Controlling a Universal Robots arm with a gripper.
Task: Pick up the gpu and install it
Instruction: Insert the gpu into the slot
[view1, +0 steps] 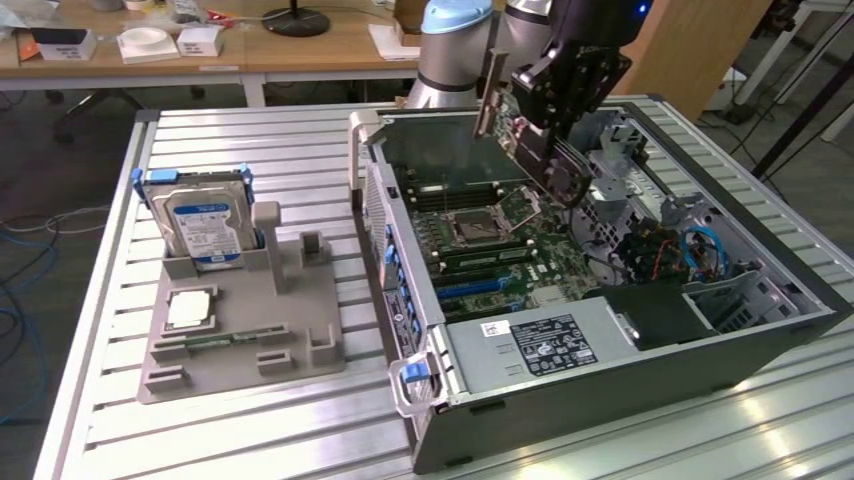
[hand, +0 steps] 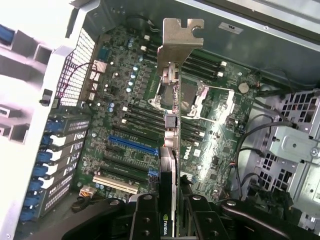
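The gpu (hand: 172, 150) hangs tilted, pinched edge-on in the claw (hand: 172, 222), over the open computer case (view1: 747, 345). There's room either side, and it's clear of the walls. Inside the case lies the motherboard (view1: 501, 250), with a blue slot (hand: 132, 145) nearby. On the worktop (view1: 267, 150), the hard drive (view1: 200, 225) stands in its holder.

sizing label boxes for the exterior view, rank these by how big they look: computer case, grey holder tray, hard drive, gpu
1. computer case
2. grey holder tray
3. hard drive
Unranked: gpu. It is tilted and partly covered, so it is unsure against the hard drive.
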